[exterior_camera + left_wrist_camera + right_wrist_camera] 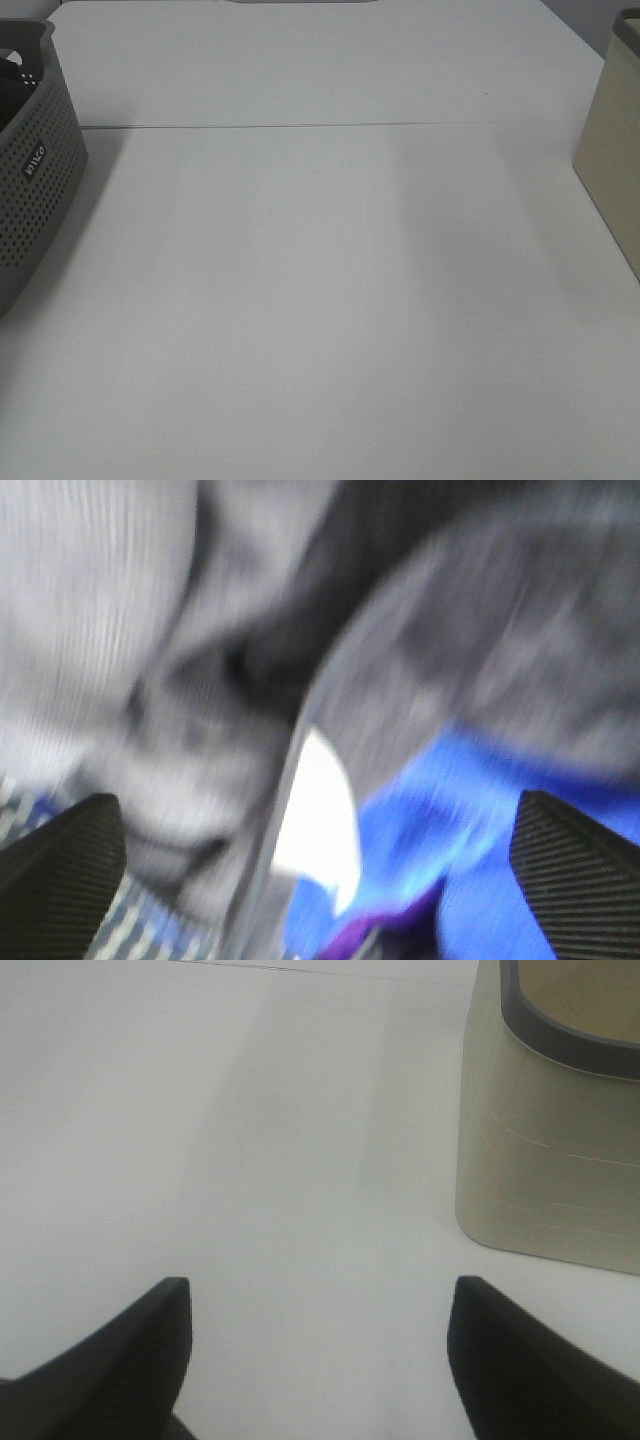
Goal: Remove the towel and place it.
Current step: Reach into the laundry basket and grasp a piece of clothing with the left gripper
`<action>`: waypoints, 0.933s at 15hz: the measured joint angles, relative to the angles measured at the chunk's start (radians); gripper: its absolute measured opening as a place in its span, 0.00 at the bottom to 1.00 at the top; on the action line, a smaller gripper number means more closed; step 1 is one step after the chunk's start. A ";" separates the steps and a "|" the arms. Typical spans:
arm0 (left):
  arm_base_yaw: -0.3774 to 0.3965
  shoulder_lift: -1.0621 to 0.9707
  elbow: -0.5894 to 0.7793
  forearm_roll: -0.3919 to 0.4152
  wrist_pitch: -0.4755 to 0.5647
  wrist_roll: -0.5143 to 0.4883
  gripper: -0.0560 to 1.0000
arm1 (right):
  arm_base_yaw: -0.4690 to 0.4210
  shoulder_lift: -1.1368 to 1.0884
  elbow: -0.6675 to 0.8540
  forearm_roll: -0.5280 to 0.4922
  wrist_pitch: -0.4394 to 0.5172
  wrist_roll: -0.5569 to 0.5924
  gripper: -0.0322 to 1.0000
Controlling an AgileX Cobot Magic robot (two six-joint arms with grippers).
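Note:
The left wrist view is blurred by motion. It shows a heap of cloths close below my left gripper (315,815). The dark charcoal-grey towel (480,650) lies across the heap, with a pale grey cloth (70,630) and a blue cloth (450,820) beside it. The left fingers (60,870) stand wide apart and hold nothing. My right gripper (320,1290) is open and empty above the bare white table (200,1140). Neither arm shows in the exterior high view, where the grey perforated basket (35,170) stands at the left edge.
A beige bin (612,170) with a dark rim stands at the table's right edge and also shows in the right wrist view (550,1160). A seam (330,125) runs across the white table.

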 joint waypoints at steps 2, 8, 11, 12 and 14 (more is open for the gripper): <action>-0.002 0.021 -0.022 -0.016 0.033 0.000 0.99 | 0.000 0.000 0.000 0.000 0.000 0.000 0.71; -0.001 0.022 -0.025 0.066 0.039 0.000 0.59 | 0.000 0.000 0.000 0.000 0.000 0.000 0.71; -0.001 0.022 -0.025 0.066 0.039 -0.004 0.36 | 0.000 0.000 0.000 0.000 0.000 0.000 0.71; -0.001 0.022 -0.025 0.066 0.039 -0.004 0.35 | 0.000 0.000 0.000 0.000 0.000 0.000 0.71; -0.001 0.022 -0.025 0.066 0.041 -0.018 0.35 | 0.000 0.000 0.000 0.000 0.000 0.000 0.71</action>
